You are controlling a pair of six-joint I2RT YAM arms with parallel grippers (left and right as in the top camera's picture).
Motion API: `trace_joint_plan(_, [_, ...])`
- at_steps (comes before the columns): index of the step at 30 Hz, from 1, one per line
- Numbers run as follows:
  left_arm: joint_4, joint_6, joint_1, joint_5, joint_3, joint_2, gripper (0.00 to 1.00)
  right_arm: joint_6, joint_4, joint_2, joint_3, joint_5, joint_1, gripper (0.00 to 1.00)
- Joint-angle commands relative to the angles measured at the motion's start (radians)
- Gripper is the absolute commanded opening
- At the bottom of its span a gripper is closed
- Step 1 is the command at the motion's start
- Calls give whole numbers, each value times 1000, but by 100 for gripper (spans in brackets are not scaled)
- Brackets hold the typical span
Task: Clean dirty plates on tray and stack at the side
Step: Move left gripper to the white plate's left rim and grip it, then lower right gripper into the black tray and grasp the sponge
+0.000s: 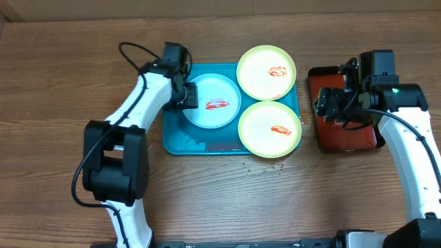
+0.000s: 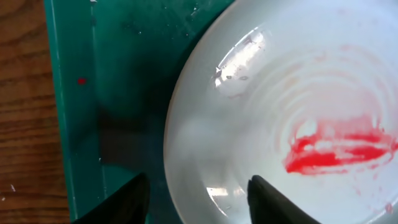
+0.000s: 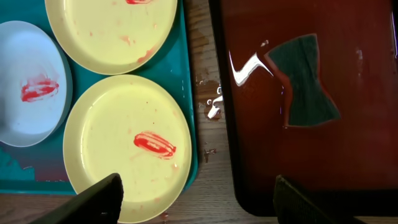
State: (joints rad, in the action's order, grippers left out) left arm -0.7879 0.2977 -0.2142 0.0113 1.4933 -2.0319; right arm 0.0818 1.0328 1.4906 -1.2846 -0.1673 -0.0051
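- Wooden table [image 1: 62, 62]; turquoise tray [image 1: 178, 143] under the left gripper [image 2: 199, 199]
- Left gripper parted, astride the pale blue plate [image 2: 298, 74] rim; contact unclear; yellow-green plates [image 1: 267, 71] beyond it
- Right gripper [image 3: 199, 202] spread wide, empty, over the red tray [image 3: 348, 155] edge

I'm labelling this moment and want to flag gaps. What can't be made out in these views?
- Overhead: the dark pad on the red tray is hidden under the right gripper.
- Left wrist: the pale blue plate runs off the frame edges, and the left gripper has all but its fingertips cut off by the bottom edge.
- Overhead: specks by the turquoise tray are too small to identify.
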Motion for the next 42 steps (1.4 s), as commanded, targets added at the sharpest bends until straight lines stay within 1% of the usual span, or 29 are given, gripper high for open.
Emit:
trace_joint_plan(1, [7, 116, -5, -73, 21, -22, 48, 0, -6, -2, -24, 10, 4, 79])
trace_joint_plan(4, [6, 180, -4, -71, 21, -23, 47, 1, -5, -2, -24, 10, 4, 79])
trace_joint_plan(10, [3, 243, -4, -56, 20, -23, 47, 11, 2, -2, -24, 10, 4, 79])
trace_joint_plan(12, [2, 241, -5, -40, 20, -23, 47, 23, 2, -2, -24, 10, 4, 80])
trace_joint_plan(14, [-1, 241, -4, -41, 20, -23, 45, 23, 2, -2, -24, 10, 4, 83])
trace_joint_plan(18, [16, 241, -4, -41, 16, -23, 43, 23, 9, -2, -24, 10, 4, 84])
trace_joint_plan(22, [31, 212, -4, -41, 16, -23, 36, 24, 11, -2, -24, 9, 4, 84])
trace_joint_plan(24, [35, 193, -4, -53, 14, -24, 33, 24, 13, -2, -24, 8, 4, 84])
trace_joint_plan(29, [45, 167, -5, -82, 13, -51, 38, 24, 18, -2, -24, 5, 4, 85])
trace_joint_plan(32, [50, 143, -5, -81, 13, -94, 38, 24, 17, -2, -24, 5, 4, 87])
trace_joint_plan(35, [50, 124, -5, -72, 13, -136, 34, 23, 16, -2, -24, 6, 4, 87])
trace_joint_plan(37, [49, 116, -5, -69, 13, -152, 25, 23, 14, -2, -24, 6, 4, 87])
trace_joint_plan(40, [56, 116, -5, -67, 14, -154, 8, 23, 8, -2, -24, 7, 4, 87])
trace_joint_plan(41, [61, 116, -4, -67, 14, -152, 4, 23, 8, -2, -24, 7, 4, 87])
trace_joint_plan(42, [64, 116, -3, -67, 14, -152, 4, 23, 6, -2, -24, 7, 4, 87])
